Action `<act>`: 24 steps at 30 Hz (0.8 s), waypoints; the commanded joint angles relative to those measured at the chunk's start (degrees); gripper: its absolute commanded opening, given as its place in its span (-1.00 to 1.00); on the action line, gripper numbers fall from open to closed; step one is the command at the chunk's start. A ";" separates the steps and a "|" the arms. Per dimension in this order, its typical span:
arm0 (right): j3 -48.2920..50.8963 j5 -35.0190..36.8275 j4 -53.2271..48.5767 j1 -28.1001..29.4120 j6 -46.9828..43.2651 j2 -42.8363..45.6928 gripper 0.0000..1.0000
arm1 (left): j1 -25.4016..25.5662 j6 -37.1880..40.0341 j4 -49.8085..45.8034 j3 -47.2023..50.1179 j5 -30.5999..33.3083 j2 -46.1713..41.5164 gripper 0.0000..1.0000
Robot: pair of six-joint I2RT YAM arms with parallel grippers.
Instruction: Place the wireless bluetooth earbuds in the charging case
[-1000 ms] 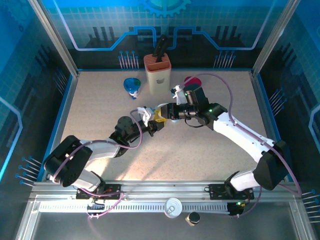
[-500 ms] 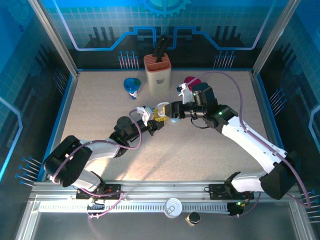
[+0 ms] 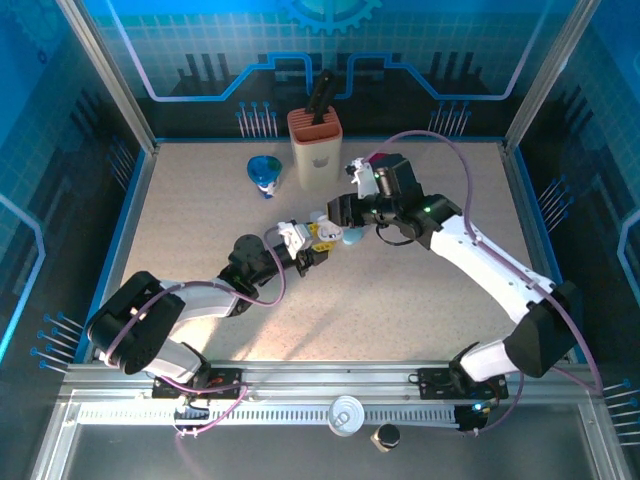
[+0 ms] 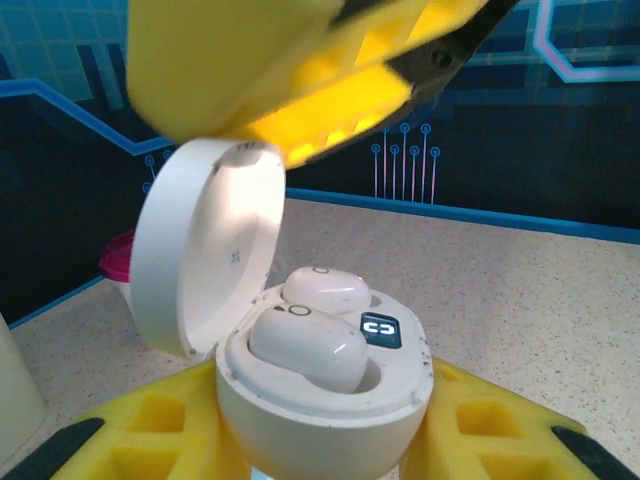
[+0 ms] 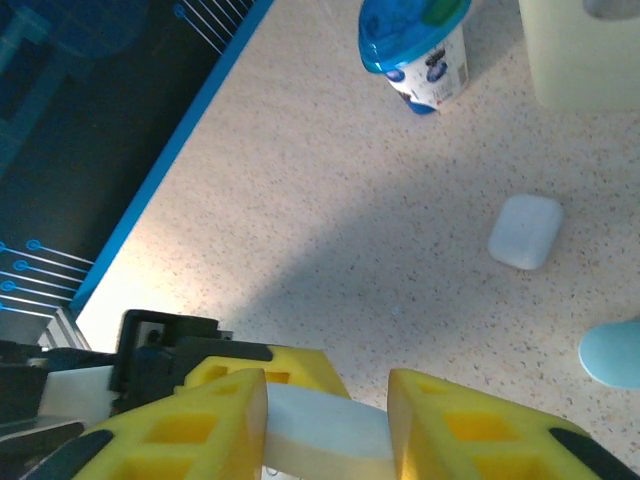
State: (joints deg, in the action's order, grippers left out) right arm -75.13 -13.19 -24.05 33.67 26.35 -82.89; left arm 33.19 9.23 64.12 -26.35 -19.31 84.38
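The charging case (image 4: pixel 320 425) is clamped between the yellow fingers of the left gripper (image 3: pixel 303 247) and held upright over the middle of the table (image 3: pixel 430 300). Its lid (image 4: pixel 205 245) is swung wide open, standing at the left in the left wrist view. Both wireless bluetooth earbuds (image 4: pixel 305 345) are seated inside the case, side by side in their wells, with a small dark badge set just beside them. The right gripper (image 5: pixel 327 392) is positioned from the right, just above the open lid. In the right wrist view a rounded white shape is framed between its two yellow fingers, but whether that shape is pinched or merely straddled cannot be told. A pale blue case (image 3: pixel 352 236) is seen on the table just right of the grippers, and a small white case (image 5: pixel 525 232) is seen lying apart from it. A blue-lidded cup (image 5: pixel 415 45) and a knife block (image 3: pixel 315 148) are set at the far side.
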 commanded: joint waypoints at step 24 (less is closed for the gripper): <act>7.16 -25.09 6.10 -8.63 21.18 4.66 0.25 | 0.43 -11.17 16.13 -1.82 2.84 4.18 -0.42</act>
State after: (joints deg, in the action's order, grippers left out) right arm -68.84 -30.57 -20.45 25.17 41.43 -77.82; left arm 33.28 -0.58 76.62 -26.30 -15.25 88.84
